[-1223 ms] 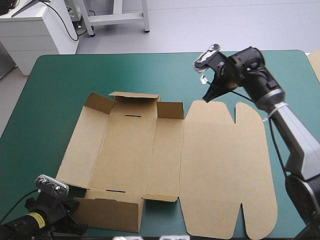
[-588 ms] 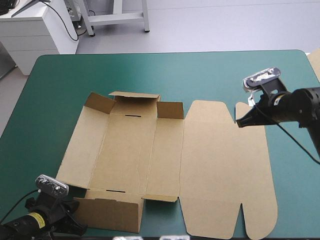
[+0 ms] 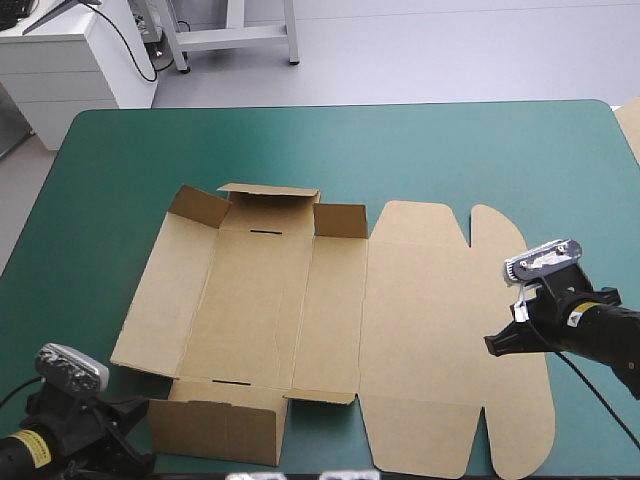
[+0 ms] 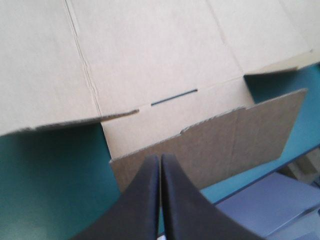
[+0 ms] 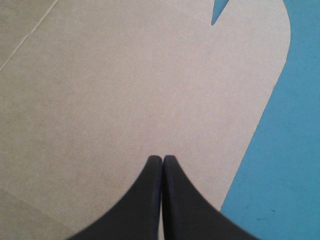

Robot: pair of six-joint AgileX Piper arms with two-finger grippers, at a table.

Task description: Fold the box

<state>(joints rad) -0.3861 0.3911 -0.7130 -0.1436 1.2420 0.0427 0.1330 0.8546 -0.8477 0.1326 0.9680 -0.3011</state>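
The brown box (image 3: 330, 320) lies spread on the teal-green cover, its left part with short walls partly raised at the far and near ends, its lid (image 3: 450, 340) flat to the right. My right gripper (image 3: 493, 345) is shut and hovers over the lid's right edge; in the right wrist view its tip (image 5: 162, 159) points across bare brown board (image 5: 125, 90) toward a rounded corner flap. My left gripper (image 3: 140, 462) is shut at the table's near left corner; its tip (image 4: 160, 157) stands just before the raised near wall (image 4: 225, 145) of the box.
Bare teal-green cover (image 3: 330, 150) runs along the far side and left of the box. Beyond the far left corner stands a white cabinet (image 3: 60, 60). A strip of pale board (image 3: 632, 125) shows at the table's right edge.
My right gripper has swung from the box's far edge down along the lid's right side toward the near edge. The left arm has risen a little near the near left corner.
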